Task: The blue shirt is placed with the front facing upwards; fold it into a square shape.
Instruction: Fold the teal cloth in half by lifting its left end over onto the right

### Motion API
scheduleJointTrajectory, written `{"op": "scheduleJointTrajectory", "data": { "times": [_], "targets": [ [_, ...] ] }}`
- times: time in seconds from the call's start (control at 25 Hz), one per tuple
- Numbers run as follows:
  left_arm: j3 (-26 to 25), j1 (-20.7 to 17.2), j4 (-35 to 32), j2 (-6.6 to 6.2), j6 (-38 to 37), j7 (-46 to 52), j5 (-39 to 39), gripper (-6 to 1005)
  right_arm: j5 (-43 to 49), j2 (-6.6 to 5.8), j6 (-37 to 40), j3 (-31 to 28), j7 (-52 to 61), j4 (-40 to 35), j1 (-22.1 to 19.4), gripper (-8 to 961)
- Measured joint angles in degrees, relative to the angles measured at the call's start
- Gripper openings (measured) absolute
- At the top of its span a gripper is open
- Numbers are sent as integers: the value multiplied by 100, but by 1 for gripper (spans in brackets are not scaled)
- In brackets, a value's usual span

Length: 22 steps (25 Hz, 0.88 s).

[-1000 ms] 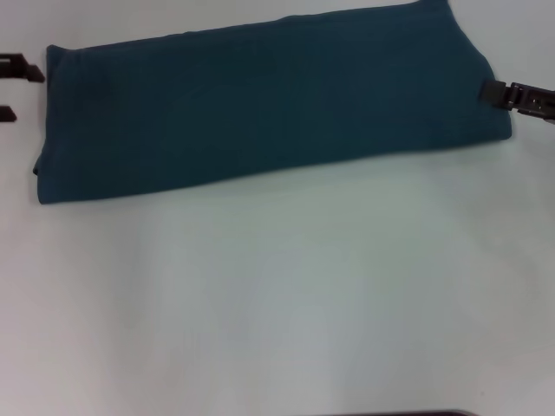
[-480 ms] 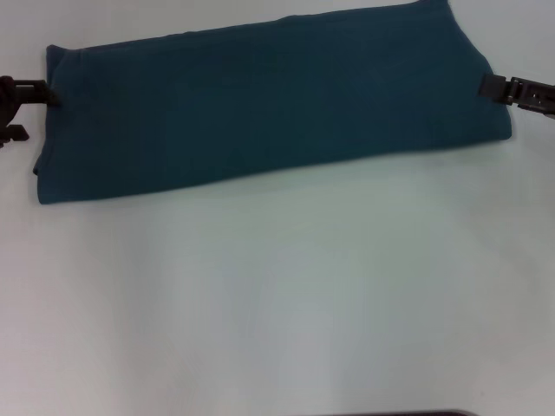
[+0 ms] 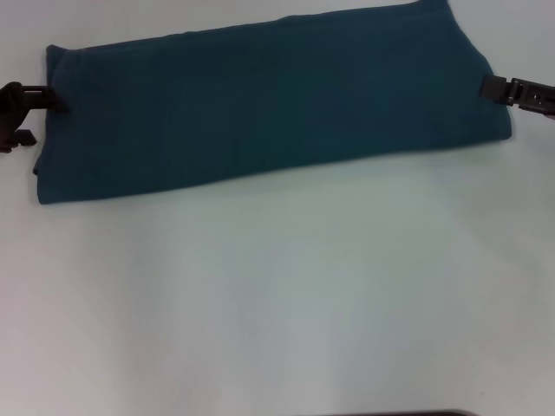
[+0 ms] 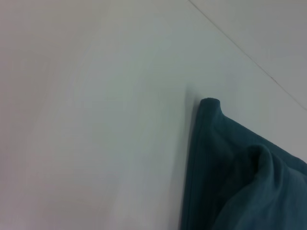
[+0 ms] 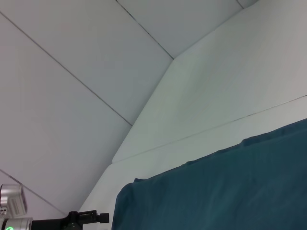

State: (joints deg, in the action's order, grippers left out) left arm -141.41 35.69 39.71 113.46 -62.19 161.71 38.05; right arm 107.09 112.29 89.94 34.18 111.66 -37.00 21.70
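Observation:
The blue shirt (image 3: 269, 108) lies folded into a long band across the far half of the white table (image 3: 277, 295), with no lettering or collar showing. At the band's left end my left gripper (image 3: 42, 120) is open. Its upper finger (image 3: 35, 95) touches the cloth's edge and its lower finger (image 3: 19, 137) stays just off the edge. My right gripper (image 3: 496, 89) hovers well above the band's right end, overlapping the edge. The left wrist view shows a corner of the shirt (image 4: 230, 182) on the table. In the right wrist view the shirt (image 5: 216, 191) runs toward the far-off left gripper (image 5: 88, 218).
White table surface stretches in front of the band toward me. A dark edge (image 3: 399, 413) shows at the near border of the head view. White wall panels (image 5: 72, 72) rise behind the table.
My left gripper has come down to the shirt's left end, where its upper finger now touches the edge. The right gripper has barely shifted. The shirt has not moved.

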Motion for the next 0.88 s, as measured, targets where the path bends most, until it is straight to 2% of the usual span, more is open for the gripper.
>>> {"op": "scheduleJointTrajectory", "data": {
  "times": [0.88],
  "targets": [
    [99, 117, -113, 75, -142, -26, 1, 792, 5, -5, -3, 1, 1, 0, -11, 897]
  ]
}}
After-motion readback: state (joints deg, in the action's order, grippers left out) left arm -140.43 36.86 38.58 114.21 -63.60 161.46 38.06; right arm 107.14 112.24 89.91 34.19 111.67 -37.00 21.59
